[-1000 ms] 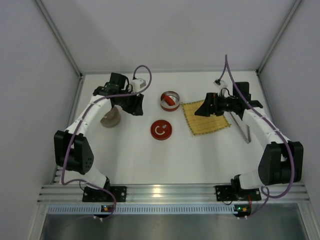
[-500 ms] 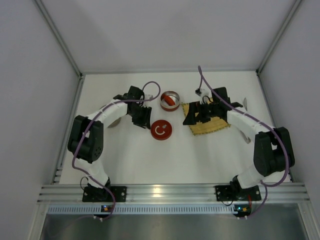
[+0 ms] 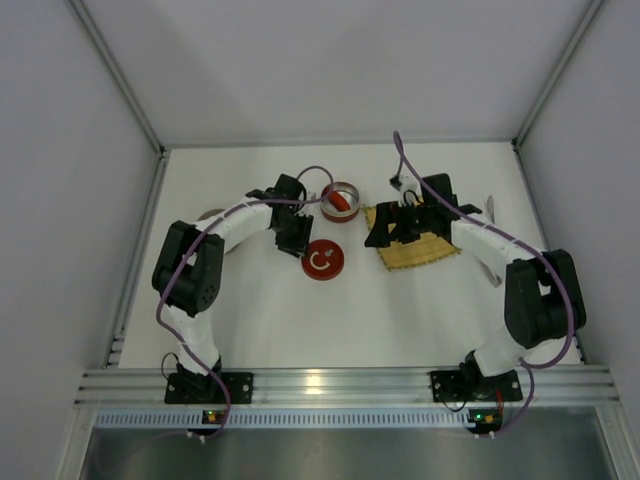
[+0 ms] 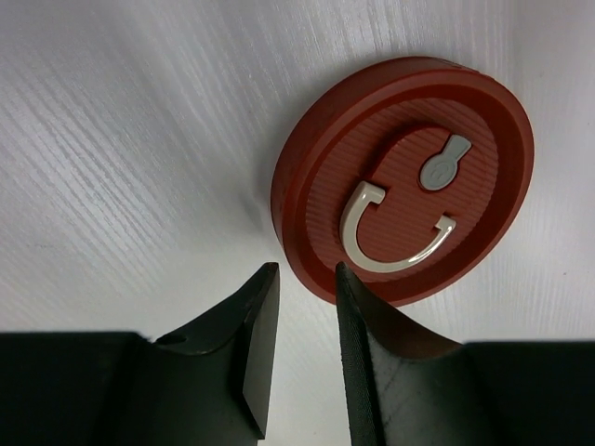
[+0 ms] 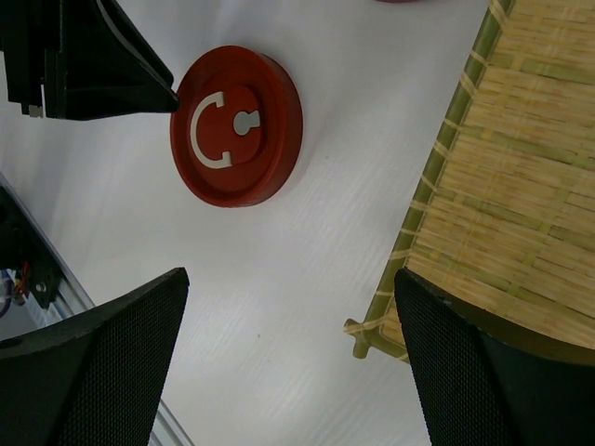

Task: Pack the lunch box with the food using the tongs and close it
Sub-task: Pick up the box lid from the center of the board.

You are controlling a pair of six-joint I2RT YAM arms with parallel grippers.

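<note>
L end effector (image 4: 305, 276) now nearer, red lid (image 4: 409, 177) just ahead

on my screen the left arm (image 3: 190, 270) was folded tight, elbow out to the left and forearm reaching in toward the centre. the left gripper (image 4: 305, 271) pointed down, its jaws only a narrow slit apart with nothing between them. the right arm (image 3: 535, 295) bent the mirrored way, elbow out to the right. the right gripper (image 5: 288, 279) hung low, jaws spread wide and empty.
</note>
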